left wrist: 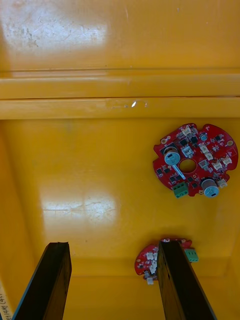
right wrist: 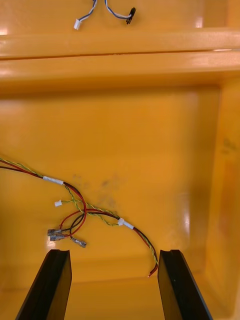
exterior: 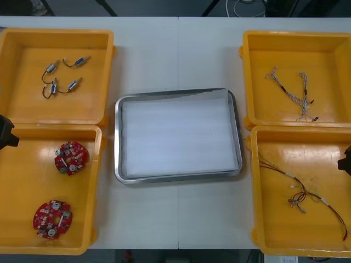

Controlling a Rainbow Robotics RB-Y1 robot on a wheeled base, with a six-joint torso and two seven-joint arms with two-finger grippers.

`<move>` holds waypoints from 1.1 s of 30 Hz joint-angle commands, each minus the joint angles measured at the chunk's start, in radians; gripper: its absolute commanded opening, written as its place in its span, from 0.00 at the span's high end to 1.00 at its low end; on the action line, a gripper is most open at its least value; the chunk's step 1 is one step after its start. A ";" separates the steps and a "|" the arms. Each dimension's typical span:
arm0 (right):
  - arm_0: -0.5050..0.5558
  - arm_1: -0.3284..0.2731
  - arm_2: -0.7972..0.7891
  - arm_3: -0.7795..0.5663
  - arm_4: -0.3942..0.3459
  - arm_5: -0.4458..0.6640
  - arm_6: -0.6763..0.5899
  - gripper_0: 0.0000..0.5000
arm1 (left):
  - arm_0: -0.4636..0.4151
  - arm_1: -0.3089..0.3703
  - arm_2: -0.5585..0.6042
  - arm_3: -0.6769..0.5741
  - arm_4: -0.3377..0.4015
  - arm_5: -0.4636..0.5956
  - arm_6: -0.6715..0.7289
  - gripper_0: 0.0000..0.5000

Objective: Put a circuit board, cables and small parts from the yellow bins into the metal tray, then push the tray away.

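Left gripper [left wrist: 112, 247] gapes empty, a board [left wrist: 147, 260] just beside one finger; right gripper [right wrist: 114, 252] gapes empty over cables [right wrist: 82, 215]. Centre on the board's rim, then close.

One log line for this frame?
left gripper: open, over circuit boards; right gripper: open, over red and yellow cable; metal tray: holds nothing

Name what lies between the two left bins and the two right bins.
The metal tray, white inside, with bare table around it; the front view shows this.
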 commanded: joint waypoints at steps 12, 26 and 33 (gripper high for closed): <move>0.188 -0.040 -0.033 -0.085 -0.029 -0.134 0.071 0.00 | 0.190 -0.007 -0.024 -0.166 0.026 -0.111 0.085 0.00; 0.398 -0.106 0.008 -0.082 0.010 -0.429 0.135 0.00 | 0.349 -0.007 -0.216 -0.253 -0.126 -0.369 0.135 0.00; 0.432 -0.171 0.085 -0.017 0.030 -0.538 0.221 0.00 | 0.407 -0.007 -0.277 -0.269 -0.177 -0.436 0.154 0.00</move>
